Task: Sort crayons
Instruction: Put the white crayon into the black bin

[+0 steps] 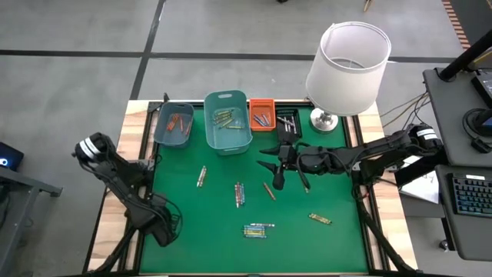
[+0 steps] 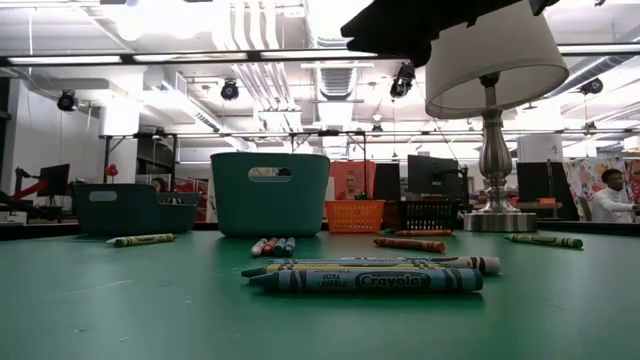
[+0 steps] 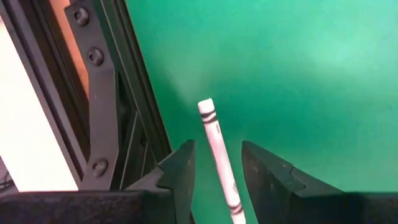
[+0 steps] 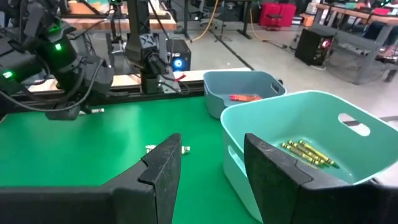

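Observation:
A white crayon (image 3: 214, 140) lies on the green mat (image 1: 231, 246) near the table's left edge. My left gripper (image 3: 216, 144) points down over it. It is open, one finger on each side of the crayon with a gap at both. In the high view this gripper (image 1: 163, 231) is at the near left. Loose crayons lie on the mat (image 1: 201, 176), (image 1: 239, 194), (image 1: 269, 191), (image 1: 259, 229), (image 1: 320, 219). My right gripper (image 1: 275, 165) hovers open over the mat's middle, pointing left, nothing between its fingers (image 4: 208, 168).
Along the far edge stand a grey-blue bin (image 1: 174, 125) with orange-red crayons, a teal bin (image 1: 228, 121) with yellow-green ones, a small orange bin (image 1: 261, 114) and a black bin (image 1: 287, 121). A lamp (image 1: 346, 65) stands at the far right. A black frame rail (image 3: 106, 106) runs beside the left gripper.

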`<state>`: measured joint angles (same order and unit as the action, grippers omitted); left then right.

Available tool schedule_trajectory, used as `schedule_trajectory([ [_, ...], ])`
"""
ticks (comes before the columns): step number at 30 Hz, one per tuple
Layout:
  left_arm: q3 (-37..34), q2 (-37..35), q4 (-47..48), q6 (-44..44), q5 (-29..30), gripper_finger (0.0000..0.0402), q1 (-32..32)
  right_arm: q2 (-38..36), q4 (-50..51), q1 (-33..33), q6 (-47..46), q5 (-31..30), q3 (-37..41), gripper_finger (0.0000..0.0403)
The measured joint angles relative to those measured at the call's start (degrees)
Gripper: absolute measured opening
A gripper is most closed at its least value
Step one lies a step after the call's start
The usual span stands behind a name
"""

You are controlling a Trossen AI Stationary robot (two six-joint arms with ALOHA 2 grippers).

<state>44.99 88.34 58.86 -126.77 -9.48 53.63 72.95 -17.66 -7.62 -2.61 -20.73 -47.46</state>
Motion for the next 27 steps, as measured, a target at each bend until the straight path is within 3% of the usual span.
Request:
schedule_trajectory([
  [13, -1.51, 1.55, -2.10, 0.25, 2.55, 0.0100, 0.26, 0.00, 2.55, 0.00, -1.24, -0.04, 0.00, 0.0164],
  [24, -1.57, 1.61, -2.46, 0.73, 5.41, 0.0010, 0.39, 0.00, 2.81, 0.00, -1.25, -0.07, 0.00, 0.0164],
  [27, -1.45, 1.61, -2.43, 0.75, 5.53, 0.0007, 0.37, 0.00, 3.18, 0.00, -1.25, -0.07, 0.00, 0.0164],
])
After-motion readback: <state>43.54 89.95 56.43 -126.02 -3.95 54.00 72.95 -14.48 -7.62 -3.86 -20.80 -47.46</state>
